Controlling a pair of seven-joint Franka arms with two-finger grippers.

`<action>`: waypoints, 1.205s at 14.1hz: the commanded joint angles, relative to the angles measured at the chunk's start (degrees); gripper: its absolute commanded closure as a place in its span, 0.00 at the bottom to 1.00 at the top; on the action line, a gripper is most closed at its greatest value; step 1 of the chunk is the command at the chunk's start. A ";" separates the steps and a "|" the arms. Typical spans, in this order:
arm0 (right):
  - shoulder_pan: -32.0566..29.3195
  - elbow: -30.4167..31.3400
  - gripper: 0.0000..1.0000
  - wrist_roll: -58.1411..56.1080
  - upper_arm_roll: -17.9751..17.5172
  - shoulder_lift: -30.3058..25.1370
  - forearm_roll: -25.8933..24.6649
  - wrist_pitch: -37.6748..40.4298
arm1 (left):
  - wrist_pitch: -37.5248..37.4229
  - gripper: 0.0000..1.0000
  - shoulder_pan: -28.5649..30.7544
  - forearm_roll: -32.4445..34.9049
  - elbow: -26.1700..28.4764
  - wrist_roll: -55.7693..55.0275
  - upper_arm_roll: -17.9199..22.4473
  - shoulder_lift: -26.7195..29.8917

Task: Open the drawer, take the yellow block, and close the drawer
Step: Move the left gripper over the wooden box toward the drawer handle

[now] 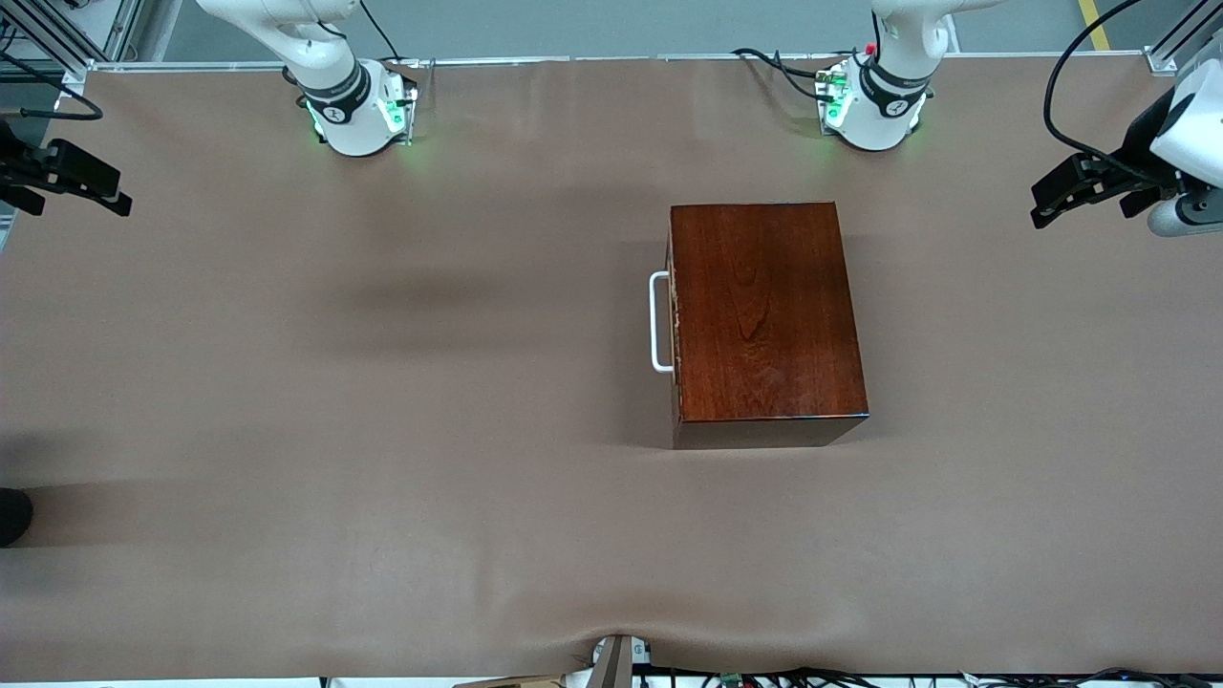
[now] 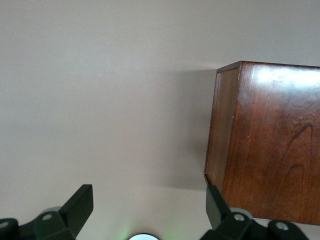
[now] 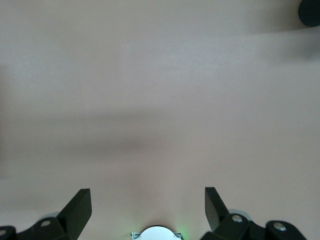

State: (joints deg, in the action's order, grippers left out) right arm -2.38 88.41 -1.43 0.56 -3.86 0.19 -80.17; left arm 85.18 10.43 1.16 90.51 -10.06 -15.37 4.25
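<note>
Near the middle of the table stands the wooden box [image 1: 769,320] with its drawer [image 1: 675,325] shut, white handle [image 1: 657,322] facing the right arm's end, while left gripper [image 1: 1051,199] and right gripper [image 1: 110,199] wait over opposite table [image 1: 382,430] ends, fingers spread.

The right wrist view looks straight down on the table [image 3: 160,75], a plain, matte, brownish-tan surface that fills nearly the whole picture. The right gripper [image 3: 148,206] hangs over it with its two black fingers [image 3: 77,207] spread wide apart and nothing between them; only bare table shows in the gap. Between the finger bases sits a rounded white part of the wrist [image 3: 157,233] with a faint green glow at its edge. A soft, broad shadow band [image 3: 100,135] crosses the table above the fingers. In one corner a dark round object [image 3: 311,11] is cut by the frame edge; what it is cannot be told.
</note>
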 commanded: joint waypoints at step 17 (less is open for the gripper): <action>-0.79 -0.70 0.00 -0.24 -0.47 0.52 0.25 0.72 | -1.25 0.00 -18.58 0.15 -16.67 -15.82 -1.60 -19.34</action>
State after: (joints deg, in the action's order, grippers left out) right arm -2.38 88.41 -1.43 0.63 -3.66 0.19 -80.01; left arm 85.24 -4.12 1.08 79.59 -19.37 -17.25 -10.32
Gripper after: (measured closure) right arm 0.000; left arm 0.000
